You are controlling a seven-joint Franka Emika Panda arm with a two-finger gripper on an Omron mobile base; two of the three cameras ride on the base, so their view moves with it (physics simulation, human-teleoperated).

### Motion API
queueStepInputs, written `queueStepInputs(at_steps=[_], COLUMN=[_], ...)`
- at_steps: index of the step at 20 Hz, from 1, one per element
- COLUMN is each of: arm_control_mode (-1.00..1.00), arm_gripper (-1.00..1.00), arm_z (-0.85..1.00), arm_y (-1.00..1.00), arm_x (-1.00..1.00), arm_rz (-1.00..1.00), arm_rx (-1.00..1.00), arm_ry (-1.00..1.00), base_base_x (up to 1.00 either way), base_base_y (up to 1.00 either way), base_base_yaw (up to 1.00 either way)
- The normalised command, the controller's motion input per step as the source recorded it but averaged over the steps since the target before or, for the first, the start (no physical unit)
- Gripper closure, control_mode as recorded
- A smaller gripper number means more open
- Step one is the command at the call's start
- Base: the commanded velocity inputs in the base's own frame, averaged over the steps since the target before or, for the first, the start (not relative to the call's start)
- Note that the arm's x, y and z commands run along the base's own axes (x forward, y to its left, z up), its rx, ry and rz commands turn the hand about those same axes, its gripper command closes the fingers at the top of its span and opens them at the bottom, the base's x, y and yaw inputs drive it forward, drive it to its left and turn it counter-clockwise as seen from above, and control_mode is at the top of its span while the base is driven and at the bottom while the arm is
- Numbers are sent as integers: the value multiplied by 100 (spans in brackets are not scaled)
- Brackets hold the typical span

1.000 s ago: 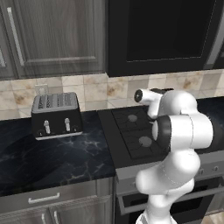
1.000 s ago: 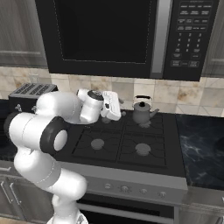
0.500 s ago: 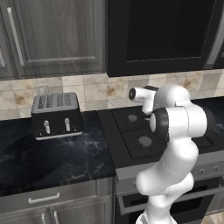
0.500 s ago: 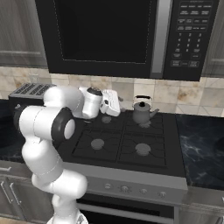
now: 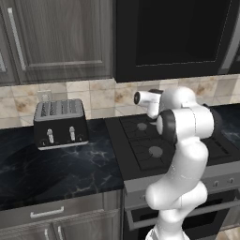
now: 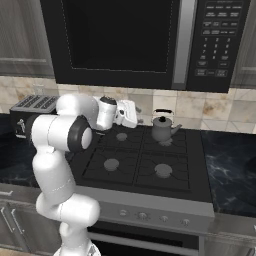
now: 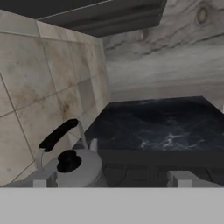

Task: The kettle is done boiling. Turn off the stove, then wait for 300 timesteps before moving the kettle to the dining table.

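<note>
On the black four-burner stove point(image 6: 145, 162), at its rear right burner, stands the kettle point(image 6: 162, 128), a squat grey vessel with a thin black arched handle, upright and close to the tiled backsplash point(image 6: 200, 107). Above the rear left burner, the white arm holds the gripper point(image 6: 134, 118) level with the kettle and to its left, pointing toward it but apart from it, with a clear gap between the two in the right base view. From the hand view, the kettle point(image 7: 72, 164) appears at lower left, its black lid knob and handle toward the camera, while the two fingertips point(image 7: 181, 178) rise at the bottom edge well apart from one another: the claw is spread wide and grips nothing. Behind the kettle in that view lie a stretch of black marble counter point(image 7: 162, 127) and a grey wood-grained panel point(image 7: 175, 57). Over the cooktop hangs a black microwave point(image 6: 150, 40) with a keypad at its right side. Left of the stove, on the black counter point(image 5: 56, 168), sits a black four-slot toaster point(image 5: 61, 123), well apart from the arm. A silver strip of small knobs point(image 6: 150, 216) runs along the stove's front edge; their settings cannot be told.
</note>
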Motion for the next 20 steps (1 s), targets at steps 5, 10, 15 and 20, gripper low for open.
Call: queueStepInputs(at_steps=[5,10,15,20], arm_control_mode=[-100,-100,-100,-100], arm_gripper=[-100,-100,-100,-100], arm_z=[0,0,0,0], arm_y=[0,0,0,-1], arm_x=[20,14,21,22], arm_rz=[-2,0,0,0], arm_rx=[-4,-3,-2,-1], arm_ry=[0,0,0,0], base_base_x=[0,0,0,0], base_base_y=[0,0,0,0], base_base_yaw=[0,0,0,0])
